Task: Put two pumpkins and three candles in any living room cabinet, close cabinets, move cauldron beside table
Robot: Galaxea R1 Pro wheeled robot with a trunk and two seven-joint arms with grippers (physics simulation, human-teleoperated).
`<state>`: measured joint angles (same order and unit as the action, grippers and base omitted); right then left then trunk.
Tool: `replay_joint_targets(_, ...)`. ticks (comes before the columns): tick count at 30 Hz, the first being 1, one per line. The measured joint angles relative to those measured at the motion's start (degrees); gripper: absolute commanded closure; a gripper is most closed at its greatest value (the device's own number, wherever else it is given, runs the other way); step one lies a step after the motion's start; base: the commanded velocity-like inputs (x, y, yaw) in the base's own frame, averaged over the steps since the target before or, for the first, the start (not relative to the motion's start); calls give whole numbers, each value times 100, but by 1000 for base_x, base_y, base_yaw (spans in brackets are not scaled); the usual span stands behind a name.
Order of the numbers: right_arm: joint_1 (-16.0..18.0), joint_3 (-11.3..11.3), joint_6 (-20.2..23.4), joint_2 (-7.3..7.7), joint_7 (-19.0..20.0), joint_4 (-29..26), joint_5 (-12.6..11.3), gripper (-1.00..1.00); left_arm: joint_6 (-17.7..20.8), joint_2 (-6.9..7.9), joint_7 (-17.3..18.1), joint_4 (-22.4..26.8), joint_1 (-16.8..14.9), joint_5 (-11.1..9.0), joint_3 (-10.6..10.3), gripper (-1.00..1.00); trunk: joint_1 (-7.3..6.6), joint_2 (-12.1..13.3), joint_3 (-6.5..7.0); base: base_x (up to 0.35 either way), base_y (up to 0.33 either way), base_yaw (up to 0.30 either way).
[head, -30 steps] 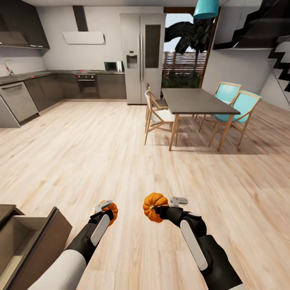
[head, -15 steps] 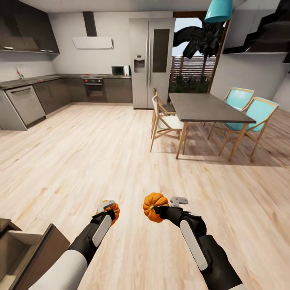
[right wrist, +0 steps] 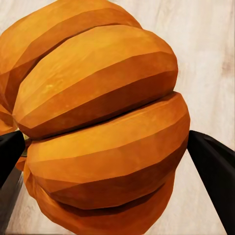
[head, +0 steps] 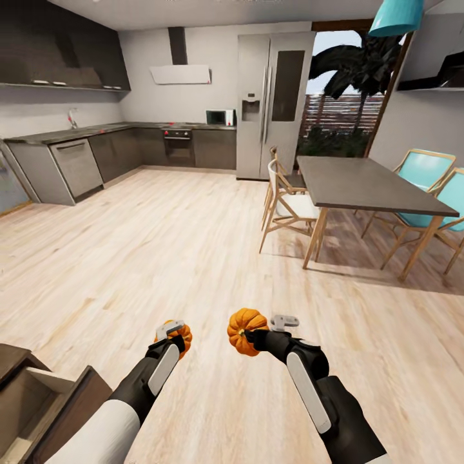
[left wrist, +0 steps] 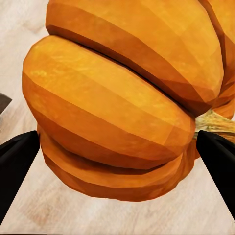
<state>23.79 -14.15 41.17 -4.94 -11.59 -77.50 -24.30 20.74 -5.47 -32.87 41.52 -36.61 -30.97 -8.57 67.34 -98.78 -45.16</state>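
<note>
A: What is the left gripper (head: 173, 335) doing?

B: Its black fingers (left wrist: 17, 161) are clamped on a small round ribbed orange pumpkin (head: 180, 336), one finger pressed to each side. That pumpkin hangs above the pale wood plank floor (head: 161, 258), just beyond the open drawer of the low dark-brown wooden cabinet (head: 61, 403).

A: And the right gripper (head: 252, 336)?

B: Clenched on the second orange ribbed pumpkin (head: 245, 330), which sits farther from the cabinet than the first one. In the right wrist view its ribs bulge between the two black fingers (right wrist: 211, 169), both touching it.

A: Where is that cabinet drawer?

B: At the near corner beside the left arm, pulled out, with its pale wood interior showing.

A: Anything else around?

B: Well away from the cabinet, a grey-topped dining table with wooden legs (head: 374, 187) stands with turquoise chairs (head: 425, 174) and a white-seated chair (head: 290, 209); a grey kitchen run with a steel fridge (head: 274, 106) lines the far wall
</note>
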Motion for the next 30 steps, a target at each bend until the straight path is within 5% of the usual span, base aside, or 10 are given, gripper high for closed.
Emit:
replay_joint_targets(11,0,-20,15,-26,-8,-26,18,100,-7,0,-1,-1,0,-8,-1,100,-2,0,46,67,-261,268)
replay_joint_targets(30,-1,-48,19,-32,-7,-45,21,100,-7,-62,-1,-2,1,-1,1,100,-2,0,106,209,-119,277)
